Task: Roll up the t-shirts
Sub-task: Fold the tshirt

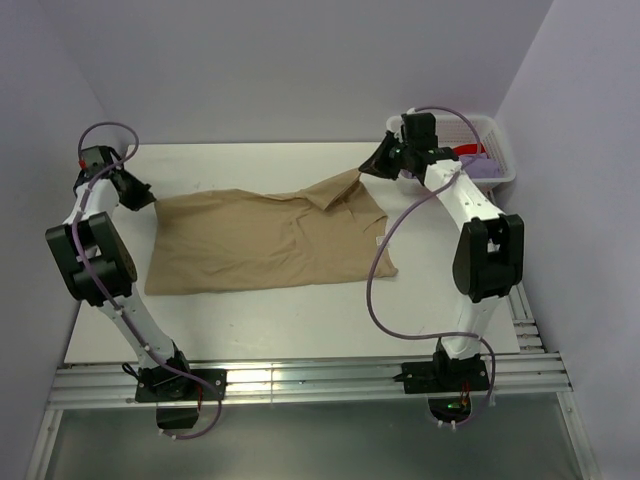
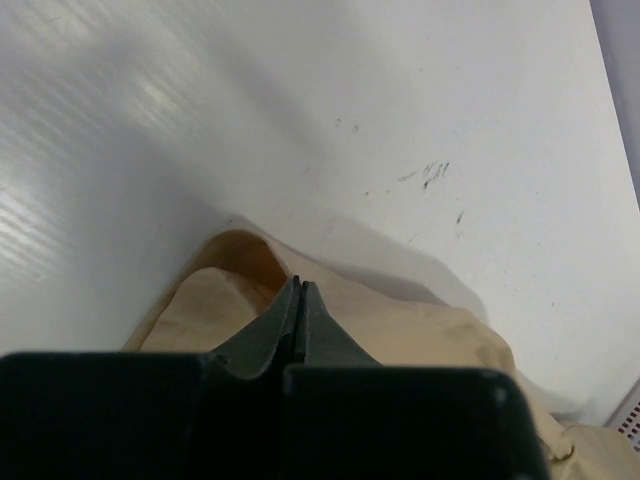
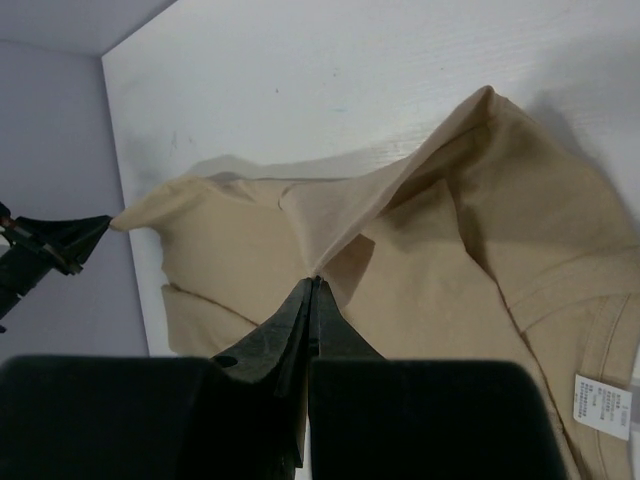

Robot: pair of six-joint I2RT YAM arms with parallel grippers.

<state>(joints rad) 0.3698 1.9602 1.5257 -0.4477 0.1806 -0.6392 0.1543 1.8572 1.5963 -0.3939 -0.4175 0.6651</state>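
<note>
The tan t-shirt (image 1: pixel 265 240) is lying spread mid-table. The left gripper (image 2: pixel 300 287) is clamping its far-left corner and the right gripper (image 3: pixel 313 283) is pinching a raised far-right fold. The right wrist view and the top external view are showing the neck label (image 3: pixel 602 405). The far-right basket (image 1: pixel 505 150) is holding what look like red (image 1: pixel 470 150) and lavender (image 1: pixel 488 168) cloth.

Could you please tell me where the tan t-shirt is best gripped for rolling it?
At its two far corners, one from each outer side. The tan t-shirt lies spread sideways with thin edges; the left gripper and right gripper pinch it there, shut.

L arm (image 1: pixel 92 258) & R arm (image 1: pixel 462 200): white tubes, big black joints, thin purple cables (image 1: pixel 370 285), black jaws.
</note>
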